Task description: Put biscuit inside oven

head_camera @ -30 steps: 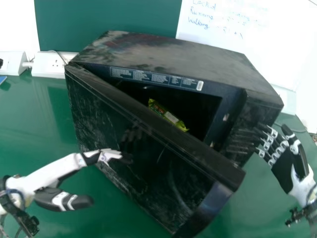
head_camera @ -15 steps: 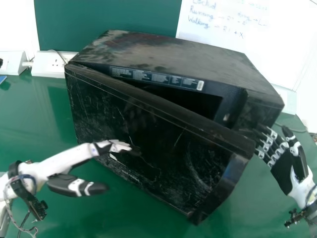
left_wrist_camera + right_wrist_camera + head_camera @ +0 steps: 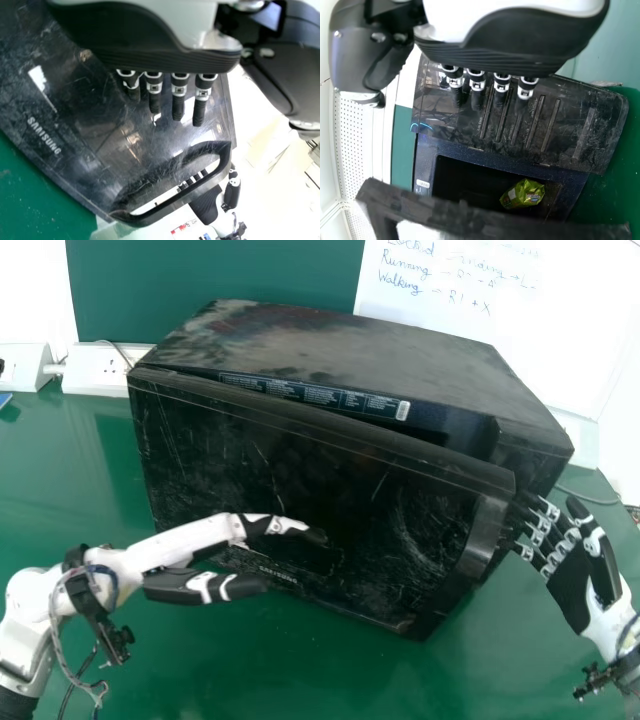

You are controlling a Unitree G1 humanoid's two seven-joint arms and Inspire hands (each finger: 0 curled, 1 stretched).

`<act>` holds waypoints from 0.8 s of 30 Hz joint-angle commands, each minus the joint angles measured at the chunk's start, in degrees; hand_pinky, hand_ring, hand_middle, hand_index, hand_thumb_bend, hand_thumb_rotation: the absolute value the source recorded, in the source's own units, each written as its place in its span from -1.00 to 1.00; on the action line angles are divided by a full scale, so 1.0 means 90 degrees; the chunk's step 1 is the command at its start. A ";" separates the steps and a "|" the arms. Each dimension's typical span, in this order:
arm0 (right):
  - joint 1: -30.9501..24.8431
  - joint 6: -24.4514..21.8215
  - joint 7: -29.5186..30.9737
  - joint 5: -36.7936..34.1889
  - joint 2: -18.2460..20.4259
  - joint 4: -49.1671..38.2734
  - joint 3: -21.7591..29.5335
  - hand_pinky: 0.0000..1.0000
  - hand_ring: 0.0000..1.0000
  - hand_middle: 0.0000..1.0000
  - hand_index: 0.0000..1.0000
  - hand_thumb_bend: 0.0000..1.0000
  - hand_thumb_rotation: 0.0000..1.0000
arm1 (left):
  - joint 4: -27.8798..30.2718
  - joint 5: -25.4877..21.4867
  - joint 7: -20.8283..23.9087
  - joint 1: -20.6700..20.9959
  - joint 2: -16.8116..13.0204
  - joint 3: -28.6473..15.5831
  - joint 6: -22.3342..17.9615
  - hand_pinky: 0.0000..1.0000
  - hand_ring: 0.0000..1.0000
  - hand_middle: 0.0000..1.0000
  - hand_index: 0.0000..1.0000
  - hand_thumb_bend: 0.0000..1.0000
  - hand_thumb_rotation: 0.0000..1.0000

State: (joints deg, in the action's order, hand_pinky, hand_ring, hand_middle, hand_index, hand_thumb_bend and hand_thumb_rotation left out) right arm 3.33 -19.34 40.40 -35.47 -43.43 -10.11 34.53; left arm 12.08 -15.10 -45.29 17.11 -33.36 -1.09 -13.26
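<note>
The black oven (image 3: 350, 350) has its door (image 3: 300, 470) partly swung out, leaving a narrow gap at the top right. My left hand (image 3: 270, 525) is at the door's outer face, fingers straight; in the left wrist view the hand (image 3: 177, 95) has its fingers pointing at the glossy door (image 3: 100, 135). To the oven's right, my right hand (image 3: 575, 565) is open, its fingertips near the door's free edge. The right wrist view has the hand (image 3: 487, 85) over the oven's side (image 3: 545, 120), and the green biscuit packet (image 3: 522, 194) lying inside the cavity.
The oven stands on a green table (image 3: 60, 480). White socket boxes (image 3: 95, 370) are at the back left, with a cable behind the oven. A whiteboard (image 3: 520, 310) with handwriting is at the back right.
The door has swung inward, narrowing the opening and hiding the packet from the head view. My left hand has moved right and slightly farther forward with it. The right hand has stayed almost still.
</note>
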 commanded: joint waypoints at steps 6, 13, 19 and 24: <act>-0.0077 0.0000 -0.0009 -0.0030 0.0018 -0.0084 0.0085 0.86 1.00 1.00 1.00 0.59 1.00 | -0.0236 0.0004 -0.0135 0.0429 0.0156 0.0250 0.0209 0.83 0.83 0.86 0.87 0.92 1.00; -0.0083 0.0018 -0.0019 -0.0027 0.0030 -0.0122 0.0081 0.93 1.00 1.00 1.00 0.60 1.00 | -0.0503 0.0101 -0.0199 0.0808 0.0302 0.0399 0.0154 0.79 0.80 0.83 0.85 0.92 1.00; -0.0056 0.0026 0.0028 -0.0045 0.0027 -0.0068 0.0070 0.98 1.00 1.00 1.00 0.61 1.00 | -0.0726 0.0181 -0.0211 0.1070 0.0410 0.0488 0.0337 0.81 0.81 0.85 0.85 0.92 1.00; -0.0059 0.0127 0.0091 -0.0035 0.0065 -0.0050 0.0066 0.98 1.00 1.00 1.00 0.67 1.00 | -0.1109 0.0354 -0.0182 0.1266 0.0501 0.0529 0.0227 0.78 0.80 0.84 0.83 0.90 1.00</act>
State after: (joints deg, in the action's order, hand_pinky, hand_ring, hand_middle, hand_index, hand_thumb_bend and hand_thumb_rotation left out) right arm 3.15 -19.19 40.74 -35.50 -43.31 -10.54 34.78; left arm 3.49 -12.59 -46.99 27.98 -29.25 3.07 -10.61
